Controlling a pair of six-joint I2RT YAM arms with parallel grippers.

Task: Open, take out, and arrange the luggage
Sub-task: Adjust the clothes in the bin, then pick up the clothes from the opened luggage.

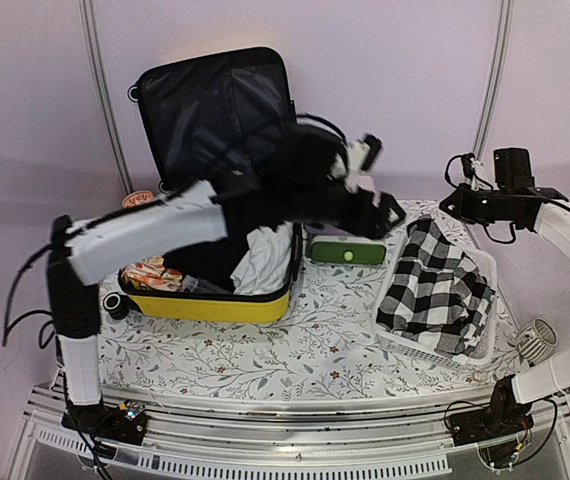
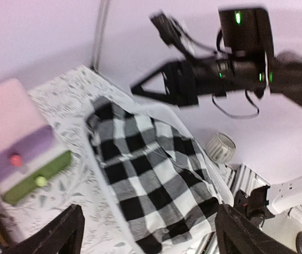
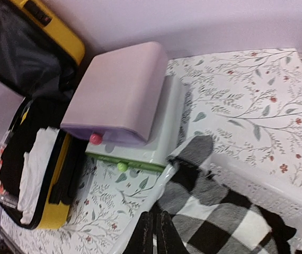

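The yellow luggage lies open at the table's left, its black-lined lid standing upright; white clothes and a patterned packet lie inside. In the right wrist view the luggage shows at the left edge. My left arm reaches over it to the right. The left gripper hangs open above a black-and-white checked cloth, holding nothing. That cloth is draped in the white basket. My right gripper floats high at the back right, shut and empty.
A pink-and-green drawer box stands between the luggage and the basket. A small white ribbed cup sits off the table's right edge. A flowered cloth covers the table.
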